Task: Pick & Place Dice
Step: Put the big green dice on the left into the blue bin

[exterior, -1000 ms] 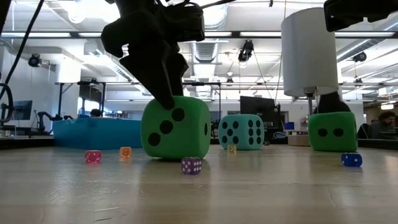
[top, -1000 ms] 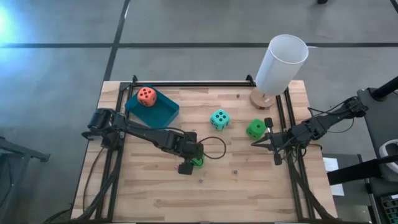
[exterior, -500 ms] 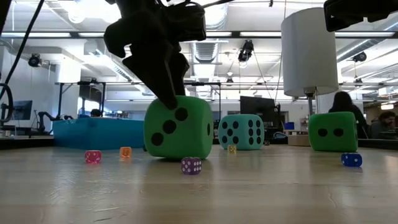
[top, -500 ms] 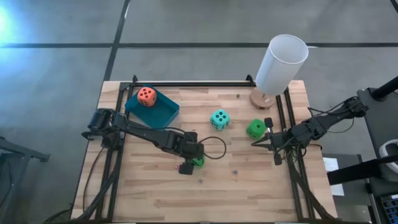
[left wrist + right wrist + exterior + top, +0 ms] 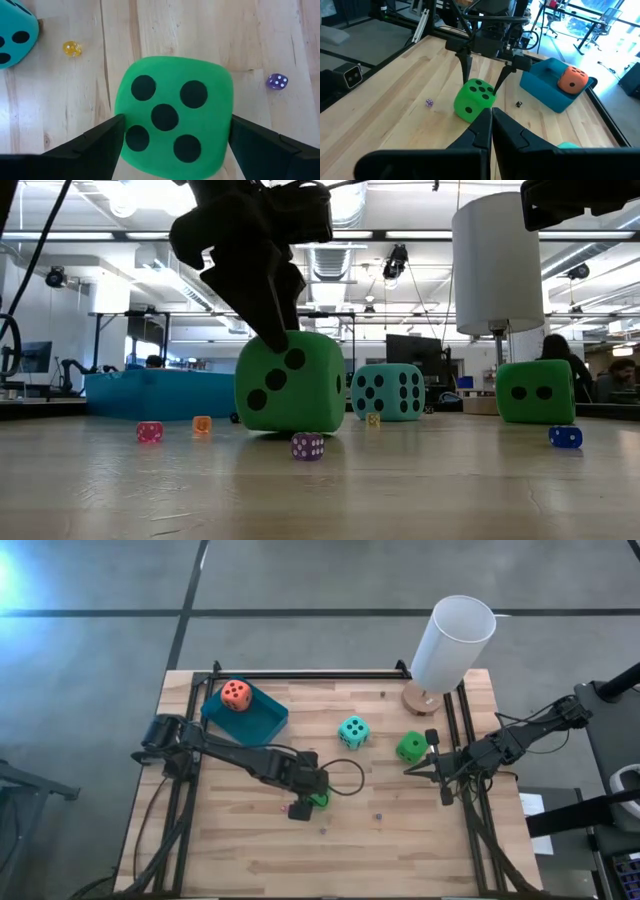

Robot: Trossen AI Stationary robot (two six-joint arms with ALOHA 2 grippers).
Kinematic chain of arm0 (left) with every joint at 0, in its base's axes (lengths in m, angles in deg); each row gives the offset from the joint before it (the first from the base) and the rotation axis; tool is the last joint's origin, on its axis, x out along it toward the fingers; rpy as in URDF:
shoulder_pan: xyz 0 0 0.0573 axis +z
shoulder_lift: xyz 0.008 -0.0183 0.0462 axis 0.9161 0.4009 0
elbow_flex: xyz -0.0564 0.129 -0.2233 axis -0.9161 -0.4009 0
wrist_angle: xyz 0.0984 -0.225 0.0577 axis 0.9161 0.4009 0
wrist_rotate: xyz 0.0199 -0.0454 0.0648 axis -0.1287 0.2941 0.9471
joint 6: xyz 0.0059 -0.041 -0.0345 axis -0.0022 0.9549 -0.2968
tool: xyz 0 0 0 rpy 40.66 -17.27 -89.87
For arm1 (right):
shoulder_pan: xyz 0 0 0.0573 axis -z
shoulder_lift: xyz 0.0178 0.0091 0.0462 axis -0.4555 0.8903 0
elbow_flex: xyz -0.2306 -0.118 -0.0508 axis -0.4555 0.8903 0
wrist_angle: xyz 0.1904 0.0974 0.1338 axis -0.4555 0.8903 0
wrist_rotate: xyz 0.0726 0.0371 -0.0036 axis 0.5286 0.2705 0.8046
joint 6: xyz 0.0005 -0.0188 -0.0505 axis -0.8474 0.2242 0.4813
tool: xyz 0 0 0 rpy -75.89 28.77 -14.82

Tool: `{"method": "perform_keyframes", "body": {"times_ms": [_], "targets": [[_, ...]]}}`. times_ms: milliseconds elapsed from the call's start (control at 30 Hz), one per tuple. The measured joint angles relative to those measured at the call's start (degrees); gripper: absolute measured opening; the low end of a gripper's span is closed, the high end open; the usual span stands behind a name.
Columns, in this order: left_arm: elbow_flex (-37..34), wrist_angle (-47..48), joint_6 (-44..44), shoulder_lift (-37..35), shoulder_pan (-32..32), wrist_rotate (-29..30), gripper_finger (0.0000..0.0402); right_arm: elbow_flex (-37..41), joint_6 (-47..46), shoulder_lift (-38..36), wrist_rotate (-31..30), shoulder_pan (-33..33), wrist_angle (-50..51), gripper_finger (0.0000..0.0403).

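One die is home: the orange-red die sits in the blue tray at the far left of the tabletop. Three are judged still to go. The left hand is over a green die near the middle of the tabletop, its fingers spread wide on either side with the pads at the die's flanks; the die rests on the wood, so this looks like a grasp just being taken, not yet a lift. The teal die stands a little beyond it, and the second green die lies further right, just beside the right hand, which waits at the right edge with its fingers pressed together, holding nothing. The tabletop is pale wooden planking inside a black frame, sprinkled with several much smaller dice, among them a purple one and a yellow one. A tall white cylinder on a round wooden base stands at the far right corner. Beyond is an open workshop with ceiling lights, monitors and benches, and a person sits far off on the right.
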Motion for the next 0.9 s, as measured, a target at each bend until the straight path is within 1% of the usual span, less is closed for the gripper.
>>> {"method": "perform_keyframes", "body": {"times_ms": [200,300,500,633,900], "targets": [[0.00,0.53,0.48,-2.12,-0.06,-0.20,0.0322,-0.01,0.00,-0.02,0.00,-0.01,0.02,0.0008],[-0.02,0.54,1.92,-2.24,-0.06,-0.20,0.0315,0.00,0.00,0.00,0.00,-0.02,-0.01,0.0008],[-0.04,-0.47,1.92,-2.21,-0.06,-0.52,0.0311,-0.01,0.00,0.00,0.00,-0.01,0.02,0.0008],[-0.35,-2.36,1.94,-2.21,-0.06,-2.95,0.0323,0.00,0.00,0.00,0.00,0.00,0.00,0.0008],[-1.32,-2.12,1.89,-2.18,-0.03,-3.06,0.0362,0.00,0.00,-0.01,0.00,-0.01,0.00,0.0008]]}}
